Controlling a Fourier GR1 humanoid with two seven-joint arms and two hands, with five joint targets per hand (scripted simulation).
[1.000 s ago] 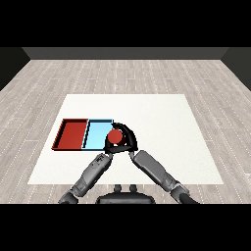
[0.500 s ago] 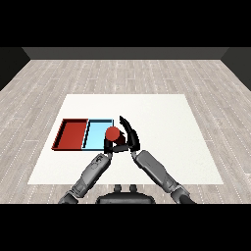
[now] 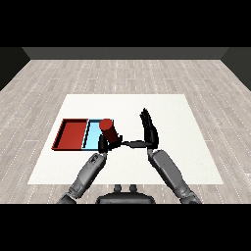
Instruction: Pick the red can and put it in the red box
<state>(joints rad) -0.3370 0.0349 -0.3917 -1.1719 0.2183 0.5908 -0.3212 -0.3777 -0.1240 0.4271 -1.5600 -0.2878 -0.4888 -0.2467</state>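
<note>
The red can (image 3: 109,130) stands upright over the right end of the light blue tray (image 3: 92,136). My left hand (image 3: 103,144) is curled round its lower part. My right hand (image 3: 149,132) is off to the can's right, open, with its fingers straight up and its thumb stretched left toward the can without touching it. The red tray (image 3: 72,135) lies directly left of the blue one with nothing in it. The can and the left hand hide the blue tray's right edge.
The two trays sit side by side on the left half of the white table (image 3: 171,112). Both grey forearms come in from the lower corners, and wooden floor surrounds the table.
The right hand, which was round the can, has let go and moved away to the right. The can has shifted slightly left and is now in the left hand.
</note>
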